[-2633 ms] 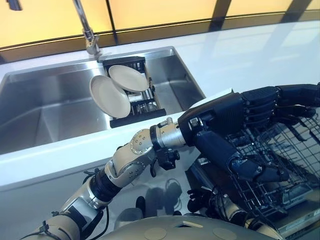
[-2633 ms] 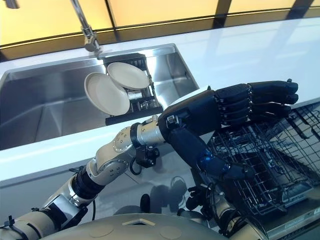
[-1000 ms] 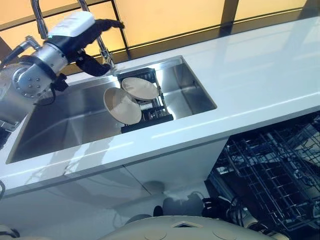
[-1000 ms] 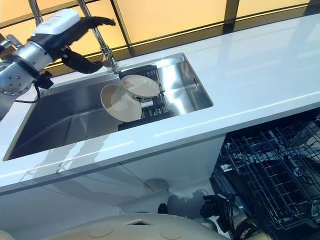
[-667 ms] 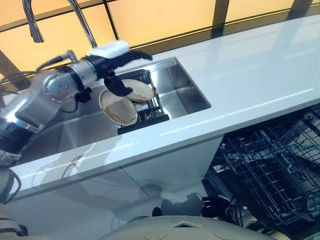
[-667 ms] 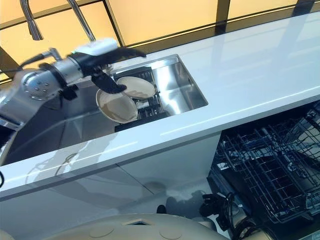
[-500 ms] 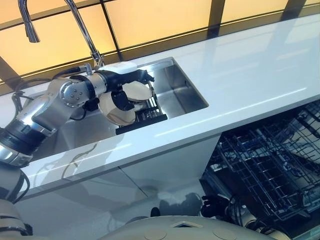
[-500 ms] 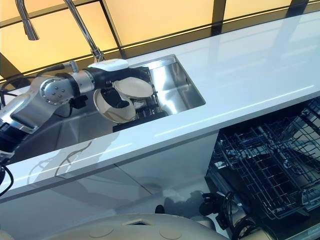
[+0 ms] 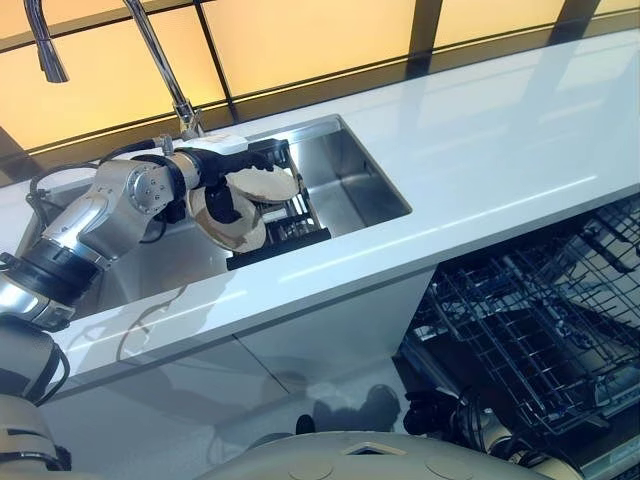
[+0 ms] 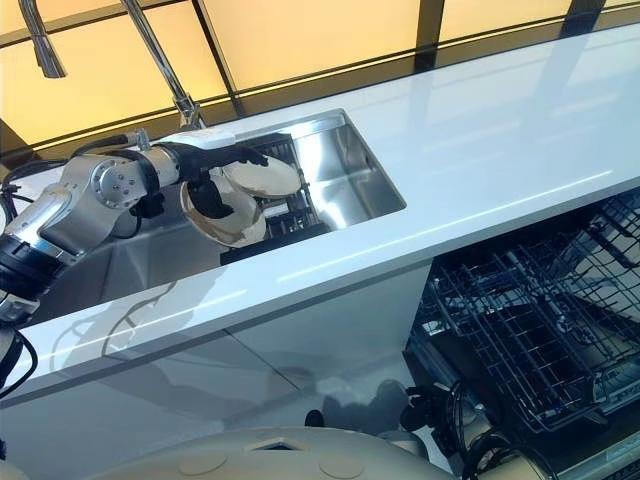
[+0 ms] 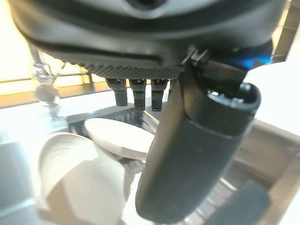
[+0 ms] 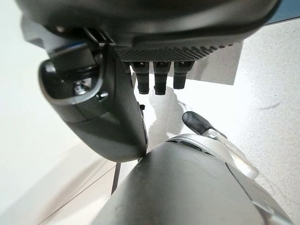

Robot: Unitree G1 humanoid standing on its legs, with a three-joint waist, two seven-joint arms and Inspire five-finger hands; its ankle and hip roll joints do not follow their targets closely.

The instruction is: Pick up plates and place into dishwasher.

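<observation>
Two pale plates are leaning in a black rack (image 9: 285,240) at the right end of the steel sink (image 9: 345,175). The front plate (image 9: 232,232) is standing tilted, its face turned toward the robot; the back plate (image 9: 272,184) is lying flatter, just behind and above it, the two overlapping.

The left hand (image 9: 228,172) is reaching into the sink over the plates, its fingers (image 10: 232,152) stretching out straight across the top of the back plate while the thumb (image 10: 208,205) is hanging down in front of the front plate's face. The hand is spread wide and is not closing on either plate. In the left wrist view the thumb (image 11: 197,154) is standing apart from the short row of fingers (image 11: 136,96), with both plates showing past them; whether it is touching a plate I cannot tell.

The right hand (image 12: 101,105) is showing in its own wrist view, fingers straight and holding nothing.

A tall faucet (image 9: 160,60) is rising behind the sink. The white counter (image 9: 480,140) is running off to the right, and below its front edge the dishwasher's wire rack (image 9: 530,330) is pulled out.
</observation>
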